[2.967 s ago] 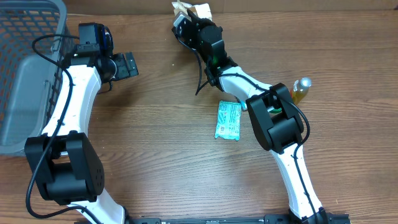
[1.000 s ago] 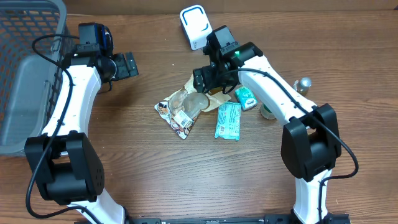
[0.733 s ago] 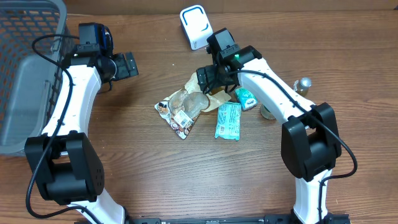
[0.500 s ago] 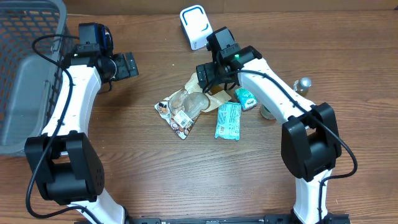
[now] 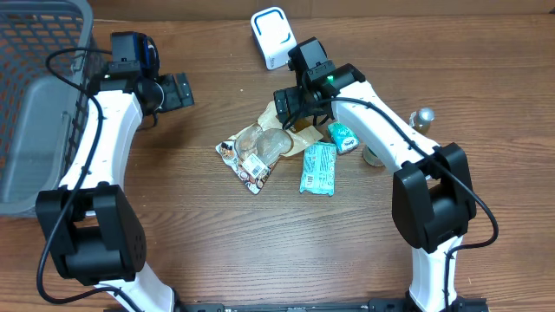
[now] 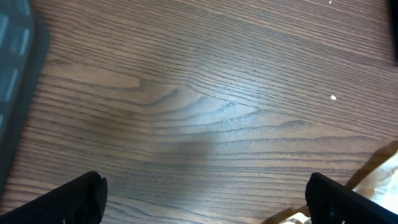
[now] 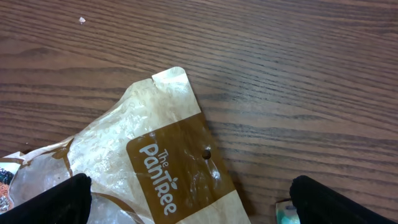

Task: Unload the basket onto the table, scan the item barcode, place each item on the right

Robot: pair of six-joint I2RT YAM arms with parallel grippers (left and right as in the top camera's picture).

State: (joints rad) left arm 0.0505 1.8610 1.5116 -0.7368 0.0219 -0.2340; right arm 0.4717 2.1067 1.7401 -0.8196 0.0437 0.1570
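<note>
Bag (image 5: pixel 258 152) lies flat on the table (image 5: pixel 217 251) near its middle, and we see it as a crinkled clear pouch with a brown band; in the right wrist view that band (image 7: pixel 171 177) reads "The Pantree". A white label (image 5: pixel 253 165) sits toward its lower end in the overhead view, its print too small for us to read. The right gripper (image 5: pixel 286 104) hangs over the bag's upper end with its jaws spread wide and nothing between them. Its two fingertips (image 7: pixel 59 199) show at the lower corners of the wrist view, and they do not touch the bag. Beyond that gripper, near the table's far edge, stands the white scanner (image 5: pixel 270 36). Just right of the bag we find a teal packet (image 5: pixel 318 168) and a smaller teal pack (image 5: pixel 343 136), and further right a bottle (image 5: pixel 422 120) with a silver cap. The left gripper (image 5: pixel 182 90) is well apart from the bag, off to the left, its jaws likewise wide and empty over bare wood, and a grey basket (image 5: pixel 35 113) sits beside its arm
</note>
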